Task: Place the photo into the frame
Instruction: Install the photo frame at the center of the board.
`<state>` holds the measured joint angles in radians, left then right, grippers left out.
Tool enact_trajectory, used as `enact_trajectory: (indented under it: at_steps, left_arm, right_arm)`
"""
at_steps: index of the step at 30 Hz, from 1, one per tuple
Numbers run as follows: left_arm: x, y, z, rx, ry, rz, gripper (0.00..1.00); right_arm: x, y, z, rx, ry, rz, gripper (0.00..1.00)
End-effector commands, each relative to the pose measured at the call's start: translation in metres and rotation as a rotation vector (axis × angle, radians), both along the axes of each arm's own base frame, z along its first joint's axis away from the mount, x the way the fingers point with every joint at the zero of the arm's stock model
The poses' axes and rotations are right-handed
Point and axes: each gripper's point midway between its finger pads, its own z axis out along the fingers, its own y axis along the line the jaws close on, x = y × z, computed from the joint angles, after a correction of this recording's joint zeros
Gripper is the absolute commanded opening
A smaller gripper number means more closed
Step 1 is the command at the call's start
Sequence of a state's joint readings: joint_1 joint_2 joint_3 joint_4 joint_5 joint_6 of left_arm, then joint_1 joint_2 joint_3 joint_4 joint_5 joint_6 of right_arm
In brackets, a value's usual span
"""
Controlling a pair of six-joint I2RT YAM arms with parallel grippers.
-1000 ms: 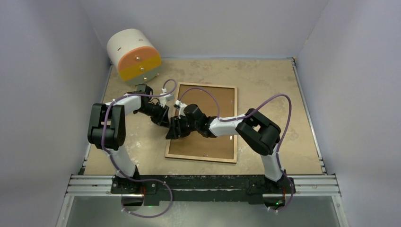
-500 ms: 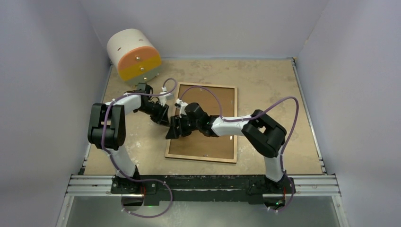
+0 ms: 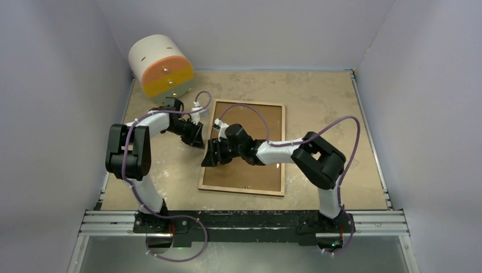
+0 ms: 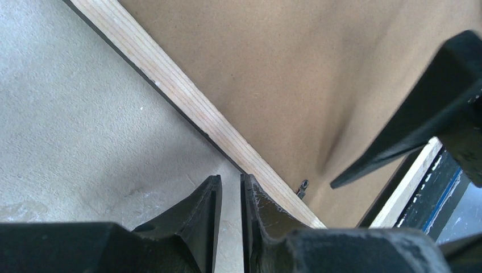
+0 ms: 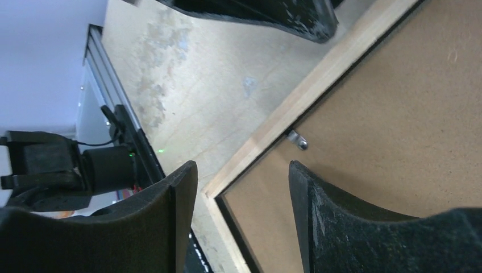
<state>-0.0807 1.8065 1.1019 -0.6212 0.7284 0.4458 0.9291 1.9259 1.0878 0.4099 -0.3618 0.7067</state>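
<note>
Frame (image 3: 241,190) lies back-up; we judge it stiff, fragile, best taken by its wooden left rim; left gripper (image 4: 230,179) nearly closed, empty, right gripper (image 5: 243,165) wide.

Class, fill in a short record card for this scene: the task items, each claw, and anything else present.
frame: flat on table, back up, wood rim showing
backing panel: brown, lying inside frame
photo: not visible in any view
left claw: nearly shut, empty, just outside frame's left rim
right claw: open, empty, above frame's left rim
other: white drum with orange-yellow face, far left corner
</note>
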Motion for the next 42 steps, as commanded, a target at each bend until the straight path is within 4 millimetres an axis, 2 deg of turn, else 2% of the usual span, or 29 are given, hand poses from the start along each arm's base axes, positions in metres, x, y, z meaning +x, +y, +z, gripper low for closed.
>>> enact_trajectory:
  at_steps: [1, 3, 8, 11, 17, 23, 31, 42]
  left_arm:
    - [0.010, -0.003, 0.008, -0.031, -0.029, 0.004, 0.21]
    - [0.011, -0.004, 0.006, -0.032, -0.021, 0.009, 0.21]
    - [0.027, -0.002, 0.013, -0.038, -0.028, 0.052, 0.21]
    - [0.043, -0.002, 0.017, -0.046, -0.043, 0.082, 0.21]
    - [0.059, -0.010, 0.012, -0.093, -0.015, 0.109, 0.22]
    - [0.057, -0.016, 0.009, -0.135, 0.014, 0.094, 0.21]
    - [0.059, -0.018, 0.002, -0.140, 0.028, 0.091, 0.22]
    - [0.056, -0.015, -0.007, -0.122, 0.036, 0.087, 0.21]
  right_arm:
    - [-0.002, 0.004, -0.008, 0.008, 0.019, 0.015, 0.62]
    - [-0.006, 0.003, -0.006, 0.007, 0.040, 0.024, 0.62]
    - [0.045, -0.018, 0.030, 0.043, -0.049, -0.085, 0.64]
    - [0.076, -0.033, 0.042, 0.060, -0.060, -0.131, 0.66]
    - [0.126, -0.048, 0.037, 0.063, -0.034, -0.197, 0.66]
    - [0.161, -0.038, 0.020, 0.031, -0.034, -0.198, 0.65]
    - [0.189, -0.023, 0.000, 0.021, -0.024, -0.205, 0.63]
    - [0.206, -0.016, -0.013, 0.000, -0.037, -0.213, 0.61]
